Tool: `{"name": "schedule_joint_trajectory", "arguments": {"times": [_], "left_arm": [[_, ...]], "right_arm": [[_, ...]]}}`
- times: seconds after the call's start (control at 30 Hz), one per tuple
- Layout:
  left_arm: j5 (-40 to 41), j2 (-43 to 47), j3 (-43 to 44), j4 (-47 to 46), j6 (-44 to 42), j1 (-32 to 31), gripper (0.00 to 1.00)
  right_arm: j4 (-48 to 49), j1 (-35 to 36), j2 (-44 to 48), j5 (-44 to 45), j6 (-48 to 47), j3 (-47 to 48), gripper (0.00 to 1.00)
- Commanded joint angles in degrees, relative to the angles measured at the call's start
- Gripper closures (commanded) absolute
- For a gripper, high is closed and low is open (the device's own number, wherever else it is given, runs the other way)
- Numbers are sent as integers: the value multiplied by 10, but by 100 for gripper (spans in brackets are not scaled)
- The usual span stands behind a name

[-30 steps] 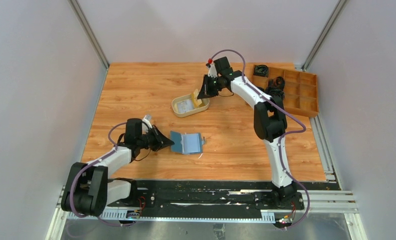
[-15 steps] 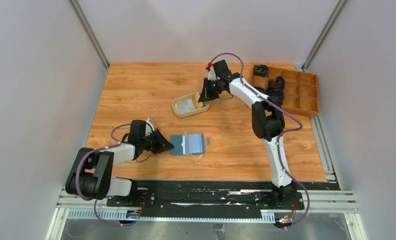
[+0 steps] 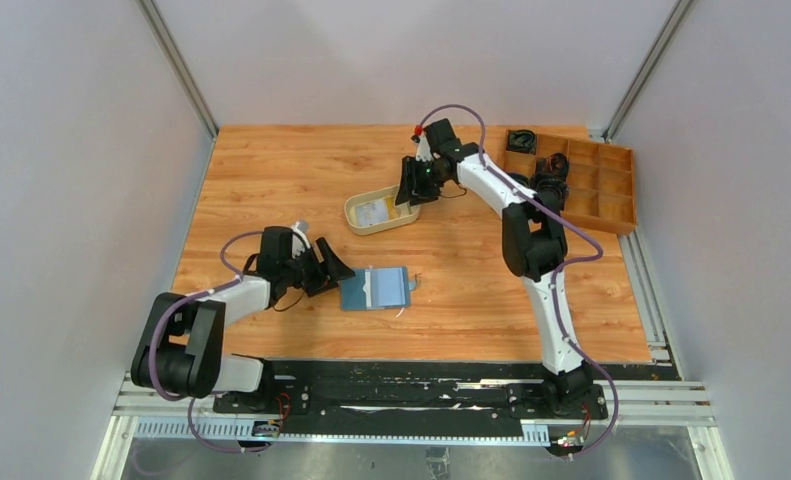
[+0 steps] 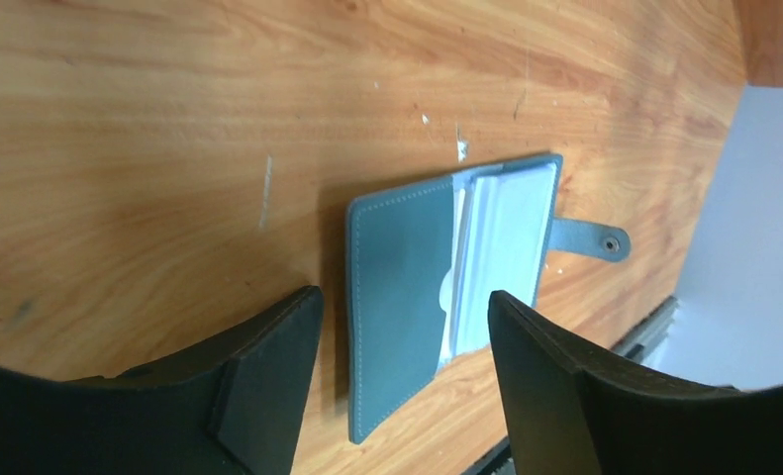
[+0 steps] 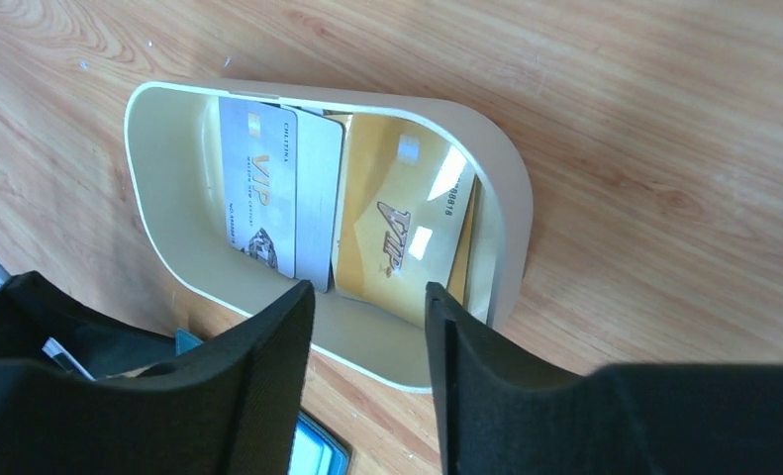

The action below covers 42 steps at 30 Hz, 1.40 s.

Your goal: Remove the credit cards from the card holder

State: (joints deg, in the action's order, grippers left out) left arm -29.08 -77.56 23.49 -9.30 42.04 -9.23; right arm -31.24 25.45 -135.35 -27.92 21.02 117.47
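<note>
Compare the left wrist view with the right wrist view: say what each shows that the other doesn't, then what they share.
Only the left wrist view: the blue card holder lying open, pockets and tab showing, with the left gripper open beside it. Only the right wrist view: the cream tray holding a silver credit card and a gold credit card, the right gripper open over its near rim; a blue corner at the bottom edge may be the holder. Both: the wooden table and open, empty jaws.
</note>
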Motion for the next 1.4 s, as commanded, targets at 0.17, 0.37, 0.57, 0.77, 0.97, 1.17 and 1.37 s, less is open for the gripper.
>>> {"name": "schedule_joint_trajectory", "arguments": {"times": [0.17, 0.37, 0.57, 0.77, 0.97, 1.17, 1.37], "left_arm": [[213, 90, 88, 222, -99, -1, 0], [212, 77, 119, 229, -104, -1, 0], [258, 106, 143, 235, -125, -1, 0], [289, 162, 160, 248, -149, -1, 0], [317, 178, 164, 253, -149, -1, 0], [348, 186, 186, 275, -157, -1, 0], [365, 184, 201, 289, -165, -2, 0]], "right_arm": [[-49, 3, 105, 80, -67, 20, 36], [100, 7, 280, 134, -68, -180, 34], [222, 8, 467, 190, -15, -453, 29], [230, 7, 583, 260, 0, -607, 29], [235, 5, 659, 297, -18, -679, 27], [242, 0, 687, 277, -39, -702, 27], [283, -1, 701, 213, -61, -732, 28]]}}
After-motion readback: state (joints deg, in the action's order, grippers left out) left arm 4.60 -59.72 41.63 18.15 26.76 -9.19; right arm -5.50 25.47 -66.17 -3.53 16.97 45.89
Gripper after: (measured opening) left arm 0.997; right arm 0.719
